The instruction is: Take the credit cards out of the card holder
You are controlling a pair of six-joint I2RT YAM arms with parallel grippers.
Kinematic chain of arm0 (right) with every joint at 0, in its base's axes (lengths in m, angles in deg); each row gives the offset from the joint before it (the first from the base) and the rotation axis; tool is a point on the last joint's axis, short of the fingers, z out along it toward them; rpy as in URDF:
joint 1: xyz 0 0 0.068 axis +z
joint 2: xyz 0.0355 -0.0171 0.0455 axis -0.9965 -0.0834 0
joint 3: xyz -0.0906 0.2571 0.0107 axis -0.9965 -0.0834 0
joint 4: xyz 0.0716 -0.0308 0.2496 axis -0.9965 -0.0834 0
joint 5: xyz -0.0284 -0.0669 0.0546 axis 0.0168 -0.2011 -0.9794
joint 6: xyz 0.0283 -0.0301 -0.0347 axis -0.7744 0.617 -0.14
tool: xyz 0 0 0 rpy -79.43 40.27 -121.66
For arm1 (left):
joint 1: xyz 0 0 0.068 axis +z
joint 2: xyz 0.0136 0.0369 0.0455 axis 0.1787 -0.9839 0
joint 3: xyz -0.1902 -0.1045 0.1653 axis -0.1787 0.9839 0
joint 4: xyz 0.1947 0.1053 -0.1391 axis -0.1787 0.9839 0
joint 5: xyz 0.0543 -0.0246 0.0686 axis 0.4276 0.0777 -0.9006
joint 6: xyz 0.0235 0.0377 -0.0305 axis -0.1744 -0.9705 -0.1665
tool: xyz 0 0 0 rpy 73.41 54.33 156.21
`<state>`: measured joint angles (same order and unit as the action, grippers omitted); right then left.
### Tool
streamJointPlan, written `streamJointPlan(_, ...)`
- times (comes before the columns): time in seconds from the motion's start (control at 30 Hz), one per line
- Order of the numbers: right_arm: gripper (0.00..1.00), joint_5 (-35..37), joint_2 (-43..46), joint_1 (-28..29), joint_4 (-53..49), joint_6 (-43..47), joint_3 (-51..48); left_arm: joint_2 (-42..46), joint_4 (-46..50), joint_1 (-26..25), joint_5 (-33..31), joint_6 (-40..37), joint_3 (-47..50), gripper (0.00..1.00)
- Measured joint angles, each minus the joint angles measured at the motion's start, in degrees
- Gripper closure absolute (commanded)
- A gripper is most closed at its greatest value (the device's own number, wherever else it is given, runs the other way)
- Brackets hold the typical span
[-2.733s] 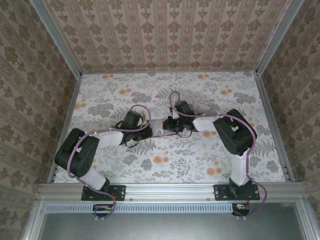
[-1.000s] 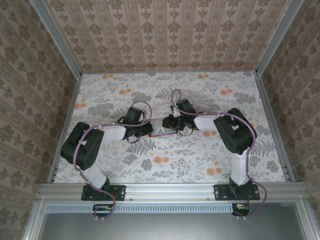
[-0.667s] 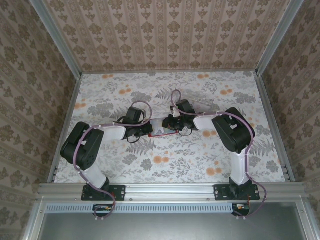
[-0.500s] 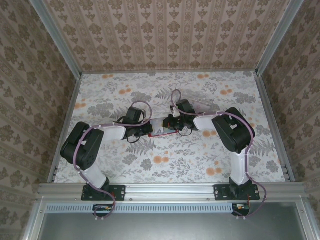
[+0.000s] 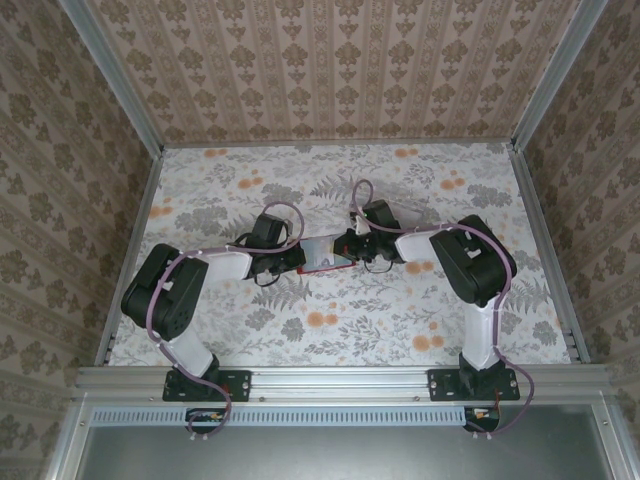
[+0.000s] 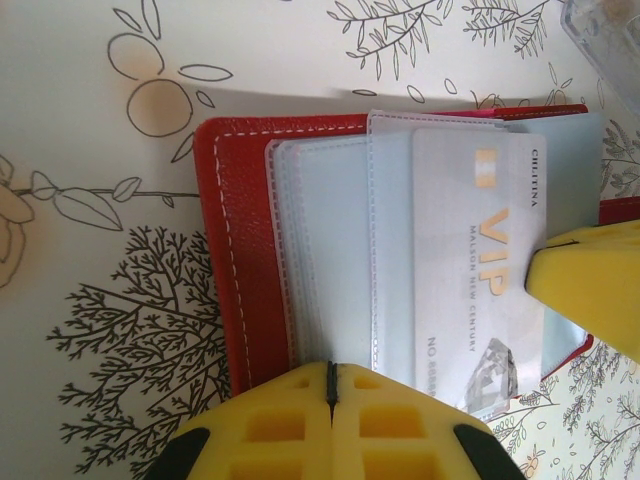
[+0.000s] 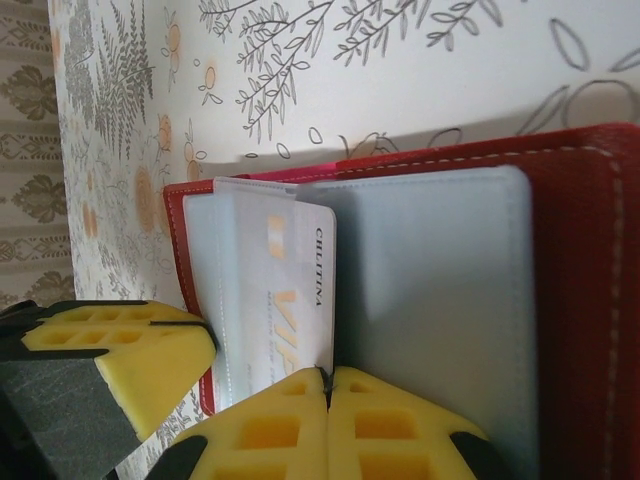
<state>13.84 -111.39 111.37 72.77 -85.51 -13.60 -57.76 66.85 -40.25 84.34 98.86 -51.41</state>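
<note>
The red card holder (image 5: 325, 262) lies open on the flowered table between both grippers, its grey-blue pocket rows (image 6: 330, 250) facing up. A pale credit card (image 6: 480, 260) printed "VIP" sticks partway out of a pocket. My right gripper (image 7: 327, 375) is shut, and the edge of that card (image 7: 285, 290) runs into the seam between its yellow fingers. My left gripper (image 6: 330, 368) is shut too, its tips resting on the holder's near edge over the pockets. In the top view the left gripper (image 5: 300, 258) and right gripper (image 5: 352, 247) face each other across the holder.
A clear oblong plastic piece (image 6: 610, 30) lies on the table just beyond the holder. Metal rails (image 5: 130, 250) and patterned walls enclose the table. Both arms reach inward to the table's middle, with open tabletop in front of and behind them.
The right gripper has closed on the card's edge and drawn back a little to the right, so more of the card shows. The left arm and the holder have stayed put.
</note>
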Motion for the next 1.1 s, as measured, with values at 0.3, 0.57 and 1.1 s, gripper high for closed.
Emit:
streamJointPlan(0.3,1.0,0.0,1.3,-0.9,1.1,-0.5,-2.1,0.0,0.0,0.0,0.0,0.0,0.0,0.99)
streamJointPlan(0.57,1.0,-1.1,4.3,-4.1,-0.1,0.6,-4.6,0.0,0.2,0.0,0.0,0.0,0.0,0.99)
streamJointPlan(1.1,1.0,0.1,22.6,-8.3,-13.4,8.7,-6.7,2.6,3.0,0.0,-0.1,-0.1,0.2,0.91)
